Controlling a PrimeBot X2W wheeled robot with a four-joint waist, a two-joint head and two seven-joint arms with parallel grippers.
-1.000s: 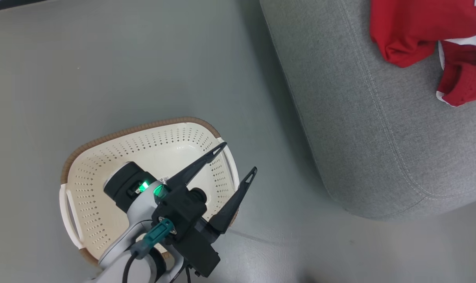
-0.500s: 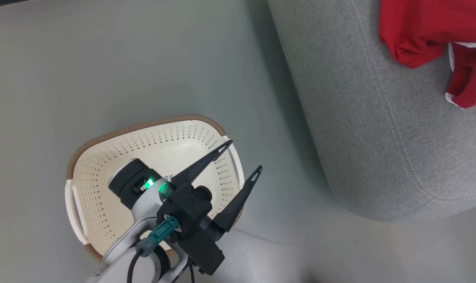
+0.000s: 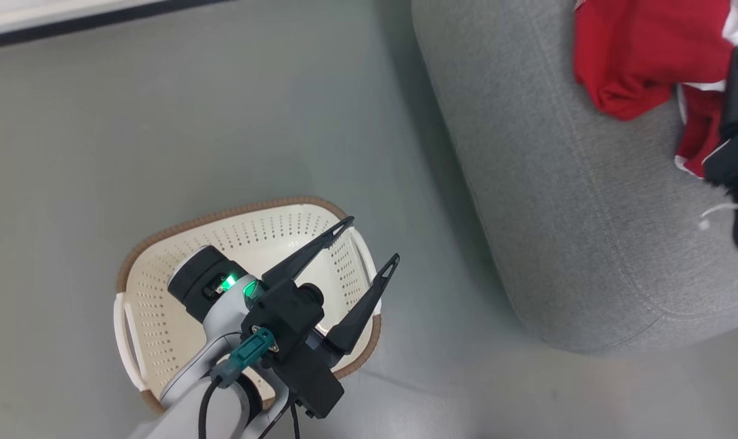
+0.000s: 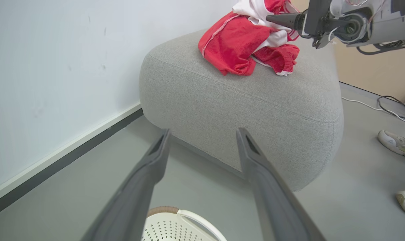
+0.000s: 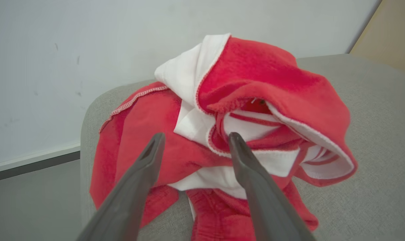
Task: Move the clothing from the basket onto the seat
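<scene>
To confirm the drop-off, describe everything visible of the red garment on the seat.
The clothing is bright red, fleece-like fabric with white panels, white edge stitching and red-striped white trim. It lies crumpled in a loose heap on the grey seat, folds rising into a hump. The right gripper points at it, jaws open; whether they touch the fabric cannot be told.

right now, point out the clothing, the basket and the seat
clothing [image 5: 256, 73]: right wrist view, red upper fold
basket [image 3: 155, 305]: head view, perforated inner wall
seat [image 4: 256, 110]: left wrist view, grey front side
</scene>
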